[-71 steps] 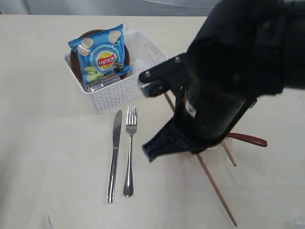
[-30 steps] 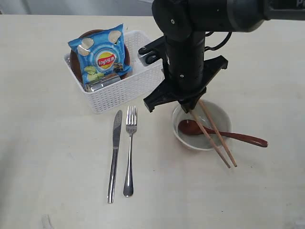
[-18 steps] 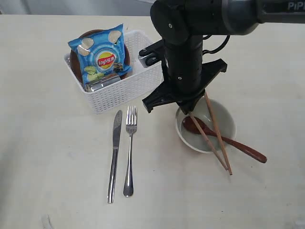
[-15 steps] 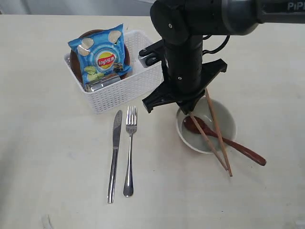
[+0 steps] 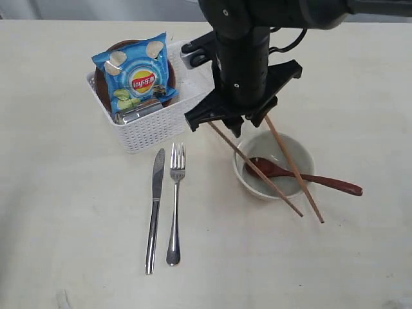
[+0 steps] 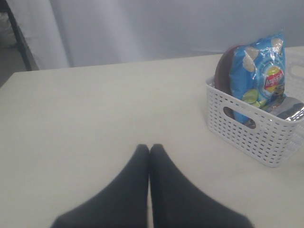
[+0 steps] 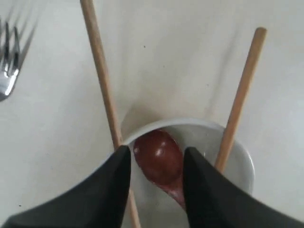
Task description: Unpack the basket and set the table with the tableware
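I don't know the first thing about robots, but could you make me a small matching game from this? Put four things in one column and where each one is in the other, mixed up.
1. spoon
2. fork
3. chips bag
4. chopsticks

A. standing in the basket
B. lying across the top of the bowl
C. head in the bowl, handle out over its rim
D. flat beside the knife

Pairs: 1-C, 2-D, 3-A, 4-B

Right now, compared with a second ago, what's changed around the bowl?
The right gripper has opened and let go of the chopsticks; they now lie spread apart across the bowl instead of meeting at their lower ends. The spoon is in the bowl as before; knife, fork, basket and chips bag have not moved.
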Controlling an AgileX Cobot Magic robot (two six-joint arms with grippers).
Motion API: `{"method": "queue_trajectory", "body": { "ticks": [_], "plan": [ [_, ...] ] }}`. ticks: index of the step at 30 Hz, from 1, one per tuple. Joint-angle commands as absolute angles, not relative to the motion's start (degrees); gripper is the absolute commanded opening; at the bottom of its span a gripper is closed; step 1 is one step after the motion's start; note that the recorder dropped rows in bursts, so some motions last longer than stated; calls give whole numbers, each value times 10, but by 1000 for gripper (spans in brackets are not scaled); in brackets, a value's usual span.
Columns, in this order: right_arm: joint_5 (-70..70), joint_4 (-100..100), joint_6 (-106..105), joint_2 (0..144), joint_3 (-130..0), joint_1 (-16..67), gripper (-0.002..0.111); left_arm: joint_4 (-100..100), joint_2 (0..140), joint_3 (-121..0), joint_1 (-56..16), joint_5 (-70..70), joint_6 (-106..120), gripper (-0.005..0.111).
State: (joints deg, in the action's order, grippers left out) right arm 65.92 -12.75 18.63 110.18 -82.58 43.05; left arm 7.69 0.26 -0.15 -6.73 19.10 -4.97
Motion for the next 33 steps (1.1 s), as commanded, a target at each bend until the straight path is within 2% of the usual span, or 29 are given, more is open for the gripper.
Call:
{"method": "queue_trajectory", "body": {
  "ticks": [1, 6, 20, 33],
  "plan": [
    [671, -87, 139, 1077, -850, 429, 35, 77, 0, 0, -65, 187, -49, 0],
    [700, 0, 42, 1071, -844, 430, 35, 77, 0, 0, -65, 187, -49, 0],
    [659, -107, 90, 1071, -784, 436, 35, 77, 0, 0, -65, 187, -49, 0],
    [618, -83, 75, 1089, -751, 435, 35, 77, 0, 0, -65, 187, -49, 0]
  ]
}}
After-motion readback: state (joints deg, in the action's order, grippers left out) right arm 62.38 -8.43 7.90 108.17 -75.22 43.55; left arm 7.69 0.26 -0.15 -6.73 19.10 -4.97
